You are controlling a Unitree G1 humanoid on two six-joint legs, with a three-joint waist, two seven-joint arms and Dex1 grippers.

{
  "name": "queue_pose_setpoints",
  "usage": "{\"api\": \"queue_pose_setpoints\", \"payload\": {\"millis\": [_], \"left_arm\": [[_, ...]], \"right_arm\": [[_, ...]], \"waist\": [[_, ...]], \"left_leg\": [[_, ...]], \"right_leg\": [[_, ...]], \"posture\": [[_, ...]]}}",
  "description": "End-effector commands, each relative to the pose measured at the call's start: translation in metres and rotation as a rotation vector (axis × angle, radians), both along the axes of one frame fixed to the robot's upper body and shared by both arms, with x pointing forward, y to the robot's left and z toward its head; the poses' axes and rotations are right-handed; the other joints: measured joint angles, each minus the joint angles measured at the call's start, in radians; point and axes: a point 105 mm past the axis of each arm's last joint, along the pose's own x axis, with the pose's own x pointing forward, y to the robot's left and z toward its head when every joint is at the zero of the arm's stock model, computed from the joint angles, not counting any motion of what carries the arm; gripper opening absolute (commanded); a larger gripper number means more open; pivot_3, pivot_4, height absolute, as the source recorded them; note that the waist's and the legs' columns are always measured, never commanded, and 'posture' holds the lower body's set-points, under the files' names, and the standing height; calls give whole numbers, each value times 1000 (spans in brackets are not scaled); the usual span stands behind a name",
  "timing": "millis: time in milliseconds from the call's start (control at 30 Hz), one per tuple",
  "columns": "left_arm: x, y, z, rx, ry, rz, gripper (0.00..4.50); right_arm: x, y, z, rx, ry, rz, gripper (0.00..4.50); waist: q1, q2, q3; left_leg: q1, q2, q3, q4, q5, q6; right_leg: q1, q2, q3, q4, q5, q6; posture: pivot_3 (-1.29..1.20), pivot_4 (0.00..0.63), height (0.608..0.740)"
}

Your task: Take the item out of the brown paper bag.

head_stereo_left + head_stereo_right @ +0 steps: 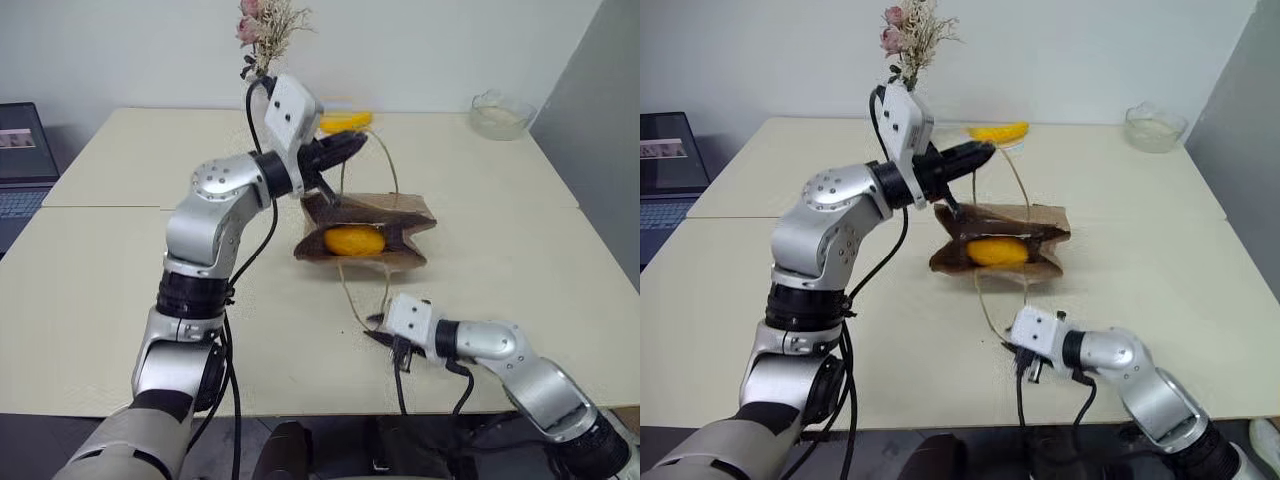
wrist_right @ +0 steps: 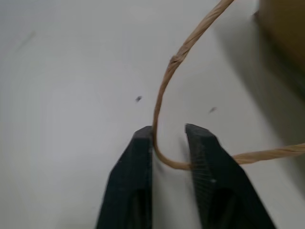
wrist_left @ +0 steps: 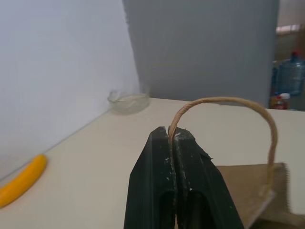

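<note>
The brown paper bag (image 1: 405,212) lies on its side in the middle of the table, its mouth facing me. The item (image 1: 354,240), yellow-orange and rounded, sits just inside that mouth. My left gripper (image 1: 358,141) is above the bag, shut on the bag's upper handle (image 3: 228,101), which it holds raised. My right gripper (image 2: 169,131) rests low on the table in front of the bag. It is open, and the bag's lower handle (image 2: 164,90) loops loosely through the gap between its fingers (image 2: 138,157).
A banana (image 1: 345,122) lies behind the bag, near a vase of dried flowers (image 1: 265,30). A glass bowl (image 1: 500,113) stands at the far right corner. A laptop (image 1: 20,160) sits off the table's left side. The table edge runs nearer to me than my right gripper.
</note>
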Motion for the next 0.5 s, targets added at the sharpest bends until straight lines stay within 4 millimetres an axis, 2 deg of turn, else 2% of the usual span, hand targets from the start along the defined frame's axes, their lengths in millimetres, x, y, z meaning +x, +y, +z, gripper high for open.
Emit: {"api": "queue_pose_setpoints", "payload": {"millis": [33, 67, 300, 400, 500], "left_arm": [[-17, -4, 11, -3, -44, -60, 0], [-19, -5, 10, -1, -40, -69, 0], [-29, -8, 6, -3, -15, -108, 0], [-31, -6, 7, -7, -8, -116, 0], [-35, -5, 7, -13, 4, -138, 0]], "right_arm": [[-16, 0, 25, 9, -27, 115, 2459], [-18, -2, 28, 0, -25, 135, 2759], [-35, -25, 60, -45, 63, 252, 2759], [-35, -33, 71, -23, 101, 252, 2759], [-29, -31, 93, 86, 111, 235, 2759]], "waist": [[1, 0, 0], [1, 0, 0], [2, -1, 0], [2, -1, 0], [0, -1, 0]], "left_leg": [[0, 0, 0, 0, -1, 1], [0, 0, 0, 0, -1, 2], [0, -2, 0, 0, -1, 3], [0, -1, 0, -1, -2, 3], [0, 0, 0, -1, -2, 3]], "right_leg": [[0, 0, 0, 0, 0, 0], [0, 1, 0, 0, 0, 0], [0, 2, 0, -1, 0, 0], [0, 2, 0, -1, 0, 0], [0, 2, 0, -1, 0, 0]], "posture": [[0, 150, 740], [0, 150, 740], [0, 150, 740], [0, 150, 740], [0, 150, 740]]}}
